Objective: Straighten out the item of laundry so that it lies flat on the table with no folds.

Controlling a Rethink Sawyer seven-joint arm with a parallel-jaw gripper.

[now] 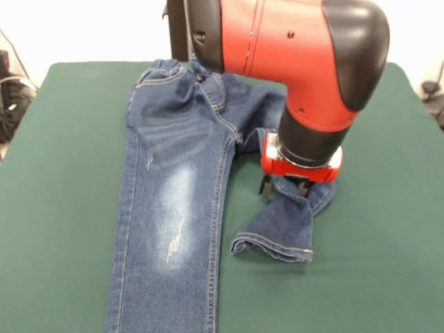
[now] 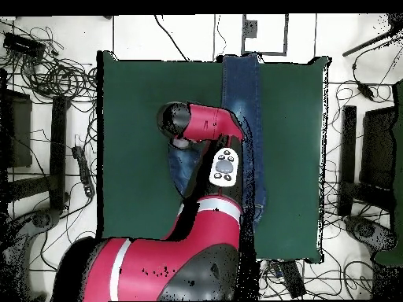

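The blue denim jeans (image 1: 173, 187) lie on the dark green table (image 1: 368, 277), waistband at the far side. One leg runs straight toward the near edge, with a faded thigh patch. The other leg is folded back on itself, and its hem (image 1: 274, 251) points to the front. My gripper (image 1: 284, 189) stands straight down on this folded leg. Its two fingertips (image 1: 266, 186) are apart, with denim between and behind them. In the overhead view the arm hides the gripper. Only the straight leg (image 2: 240, 86) and part of the bunched leg (image 2: 183, 165) show there.
The green table (image 2: 134, 157) extends wide on both sides of the jeans. Cables (image 2: 55, 75) and stands lie on the floor around the table. Dark equipment (image 1: 10, 97) sits past the table's left edge in the front view.
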